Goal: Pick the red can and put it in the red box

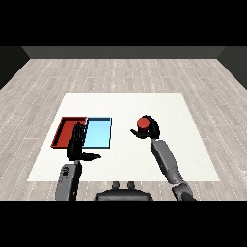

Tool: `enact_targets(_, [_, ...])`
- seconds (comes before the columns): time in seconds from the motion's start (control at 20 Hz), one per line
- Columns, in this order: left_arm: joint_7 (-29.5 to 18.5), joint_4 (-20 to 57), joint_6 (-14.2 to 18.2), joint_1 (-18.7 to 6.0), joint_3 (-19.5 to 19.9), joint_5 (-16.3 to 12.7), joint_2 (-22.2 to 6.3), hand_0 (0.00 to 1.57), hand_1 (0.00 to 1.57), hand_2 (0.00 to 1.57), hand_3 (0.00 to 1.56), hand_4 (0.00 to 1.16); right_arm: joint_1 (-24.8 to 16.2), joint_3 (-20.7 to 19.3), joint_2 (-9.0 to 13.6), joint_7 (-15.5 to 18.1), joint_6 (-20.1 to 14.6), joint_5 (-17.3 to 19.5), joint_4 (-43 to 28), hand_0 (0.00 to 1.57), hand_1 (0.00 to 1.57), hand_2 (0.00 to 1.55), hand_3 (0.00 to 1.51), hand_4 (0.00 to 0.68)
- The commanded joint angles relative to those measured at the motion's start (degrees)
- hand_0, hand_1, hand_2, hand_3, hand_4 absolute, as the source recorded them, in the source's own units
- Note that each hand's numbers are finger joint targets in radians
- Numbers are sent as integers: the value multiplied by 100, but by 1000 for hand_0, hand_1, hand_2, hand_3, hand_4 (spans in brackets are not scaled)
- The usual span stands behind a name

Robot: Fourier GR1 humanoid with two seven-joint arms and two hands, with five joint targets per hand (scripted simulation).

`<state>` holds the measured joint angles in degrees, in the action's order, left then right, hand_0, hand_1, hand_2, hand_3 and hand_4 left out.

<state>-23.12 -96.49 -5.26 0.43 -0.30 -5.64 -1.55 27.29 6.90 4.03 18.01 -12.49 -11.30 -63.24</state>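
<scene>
The left robot hand (77,144) is being held open, fingers straight and thumb out, over the near edge of the trays. The right robot hand (148,129) is being curled round the red can (143,124), which is being held upright above the white desk (125,103), well right of the blue tray (99,133). The red tray (65,129) is being left beside it, furthest left.

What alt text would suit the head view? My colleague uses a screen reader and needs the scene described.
The robot's right hand curls round a red can over the right part of a white table. Its left hand is open, fingers straight, in front of a red tray and a light blue tray lying side by side at left.
</scene>
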Motion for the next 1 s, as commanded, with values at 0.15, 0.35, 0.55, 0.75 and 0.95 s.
enact_targets(0.15, [508, -102, 378, -195, -858, 335, 151, 0, 0, 0, 0, 0, -873, -31, 422, -203, 304, -168, -1919, 1465, 1465, 1420, 1391, 633])
enact_targets(0.35, [1133, -243, 624, -440, -1131, 466, 153, 0, 0, 0, 0, 0, -741, 341, -113, -533, -305, 326, -2230, 1440, 1440, 1405, 1382, 628])
enact_targets(0.55, [880, 500, 571, -909, -899, 384, 155, 0, 0, 0, 0, 0, -262, 834, -389, -531, -964, 534, -1887, 1440, 1440, 1405, 1382, 628])
enact_targets(0.75, [1731, -284, 905, -814, -1343, 648, 155, 0, 0, 0, 0, 0, -531, 977, -398, -392, -858, 400, -2082, 1428, 1428, 1411, 1387, 629])
enact_targets(0.95, [1166, 428, 1451, -815, -1816, 512, 155, 0, 0, 0, 0, 0, -656, 1203, -401, -370, -1012, 490, -2335, 1436, 1436, 1427, 1397, 632])
